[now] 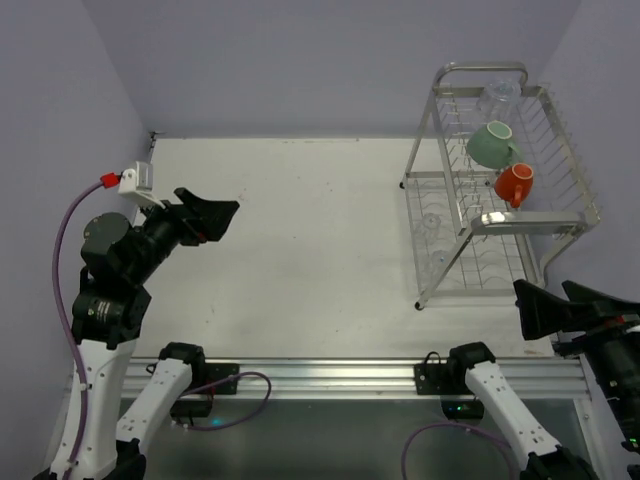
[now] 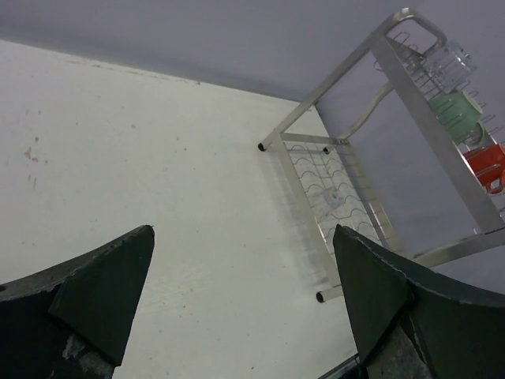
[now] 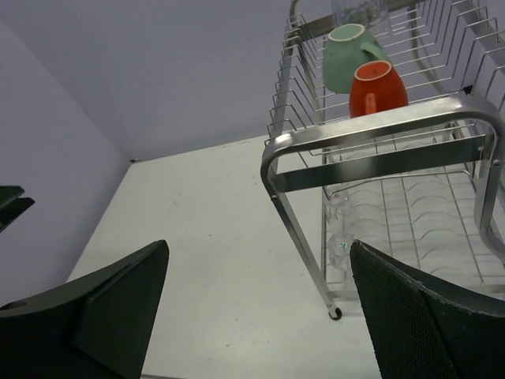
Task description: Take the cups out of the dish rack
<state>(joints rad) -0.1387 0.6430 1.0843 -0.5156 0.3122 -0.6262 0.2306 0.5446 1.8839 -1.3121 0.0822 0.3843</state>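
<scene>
The right claw hangs released, its two black fingers spread wide with nothing between them, just in front of the near right corner of the tall two-tier silver wire dish rack. In its own wrist view the right claw looks down at the rack's flat looped front bar from above. The left claw is likewise let go, fingers wide apart and empty, well apart from the rack on its left side and pointing across towards it. From the left wrist the spread fingers of the left claw frame the rack at a slant, its small feet on the white tabletop.

Three cups sit on the upper tier of the rack, and two more clear glasses on the lower tier. Nearest its front bar is the small orange-red mug with a handle, tilted, its pale-ringed base showing; it also shows from both wrists. Just behind it, farther into the rack, lies the slightly larger mint-green mug, tilted too; whether the two mugs touch I cannot tell. Behind that, at the far end of the upper tier under the rack's looped top handle, is a clear glass tumbler, faint against the wires.

Beyond the rack rises the plain lavender wall
</scene>
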